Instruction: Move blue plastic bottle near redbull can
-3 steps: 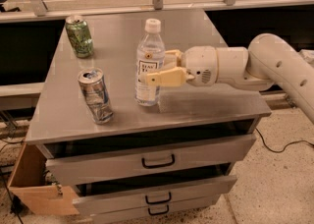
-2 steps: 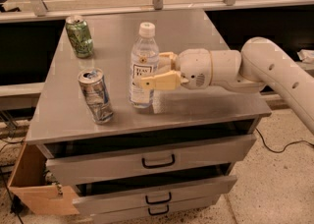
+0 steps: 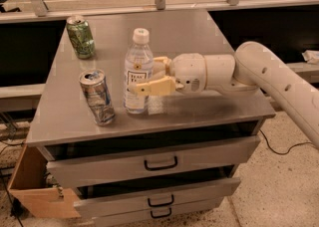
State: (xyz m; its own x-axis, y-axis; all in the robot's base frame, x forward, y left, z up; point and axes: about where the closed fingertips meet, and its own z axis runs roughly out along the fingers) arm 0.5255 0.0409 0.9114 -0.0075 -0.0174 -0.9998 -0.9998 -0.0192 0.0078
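My gripper (image 3: pixel 144 75) reaches in from the right, low over the steel cabinet top (image 3: pixel 209 32). Its two tan fingers (image 3: pixel 152 87) are opening round the lower half of the blue plastic bottle (image 3: pixel 138 54), one on the near side across the label and the other on the far side. The gap is wider than the bottle, so I take this as letting go. The bottle stands upright between them with its white cap above the fingers. I cannot tell whether its base rests on the top or is still just clear of it.

The redbull can (image 3: pixel 97 96), dented at the waist, stands just beyond the fingertips to my gripper's left and a little nearer the front edge. A narrow strip of bare metal shows between can and bottle, so they are close but apart. A green can (image 3: pixel 80 37) sits well beyond, towards the far left corner.

As I judge it, the carrying is done, since the bottle is already beside the target. What is left is to finish opening the fingers and draw back to the right without tipping it or bumping the redbull can.
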